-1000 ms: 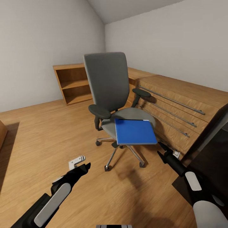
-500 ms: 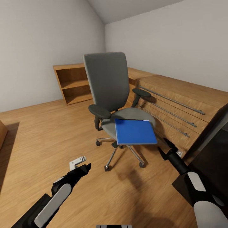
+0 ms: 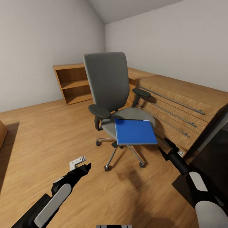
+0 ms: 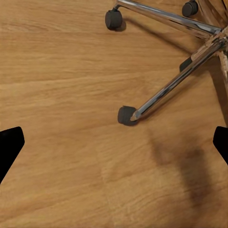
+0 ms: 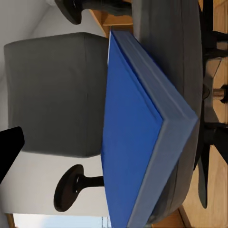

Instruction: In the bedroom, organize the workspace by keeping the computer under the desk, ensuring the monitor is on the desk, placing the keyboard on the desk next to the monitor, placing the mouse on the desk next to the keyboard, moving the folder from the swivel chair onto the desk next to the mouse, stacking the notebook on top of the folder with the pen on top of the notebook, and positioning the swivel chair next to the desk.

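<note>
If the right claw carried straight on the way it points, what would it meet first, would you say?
Most likely the blue folder on the swivel chair; the right claw points at the folder's near corner. Depth is uncertain.

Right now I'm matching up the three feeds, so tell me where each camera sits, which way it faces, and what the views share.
Head view: from the robot's head, looking forward and down at the swivel chair carrying the folder; left gripper and right gripper show.
Left wrist view: near the left gripper, looking down at the floor and the chair's chrome base; dark fingertips at the edges.
Right wrist view: near the right gripper, facing the folder on the seat.
Head and right wrist views share the folder.
</note>
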Controlling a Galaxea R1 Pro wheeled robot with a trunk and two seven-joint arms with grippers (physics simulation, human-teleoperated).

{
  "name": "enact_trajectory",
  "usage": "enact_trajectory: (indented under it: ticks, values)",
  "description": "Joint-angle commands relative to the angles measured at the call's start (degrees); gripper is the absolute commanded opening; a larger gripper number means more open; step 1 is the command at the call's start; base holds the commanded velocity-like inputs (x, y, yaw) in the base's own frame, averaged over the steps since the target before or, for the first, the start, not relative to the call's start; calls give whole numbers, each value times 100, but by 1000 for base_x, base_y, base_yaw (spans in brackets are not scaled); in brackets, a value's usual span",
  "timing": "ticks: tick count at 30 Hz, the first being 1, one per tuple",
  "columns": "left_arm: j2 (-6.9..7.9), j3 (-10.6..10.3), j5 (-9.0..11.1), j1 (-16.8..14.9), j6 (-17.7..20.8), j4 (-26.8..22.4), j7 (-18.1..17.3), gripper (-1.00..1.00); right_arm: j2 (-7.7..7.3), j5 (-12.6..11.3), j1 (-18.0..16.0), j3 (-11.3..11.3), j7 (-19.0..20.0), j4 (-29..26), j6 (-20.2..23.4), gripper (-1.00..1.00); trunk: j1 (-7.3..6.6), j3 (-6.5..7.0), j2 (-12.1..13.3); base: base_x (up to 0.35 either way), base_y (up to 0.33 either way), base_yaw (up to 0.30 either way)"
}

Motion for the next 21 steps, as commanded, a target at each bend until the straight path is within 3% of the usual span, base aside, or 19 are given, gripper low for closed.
enact_trajectory:
  ticks: [1,16,21]
  values:
    - [5,-13,22,-6,7,-8,43,100,-21,-9,-4,-15,-66,20,-23,100,-1,-5,-2,8,-18,0]
    - [5,-20,25,-6,7,-8,38,100,-39,-19,-4,-18,-544,82,-320,100,-1,-5,-2,36,-33,0]
    - [5,-20,25,-6,6,-4,41,100,-35,-13,-4,-16,-575,90,-346,100,-1,-5,-2,171,0,0]
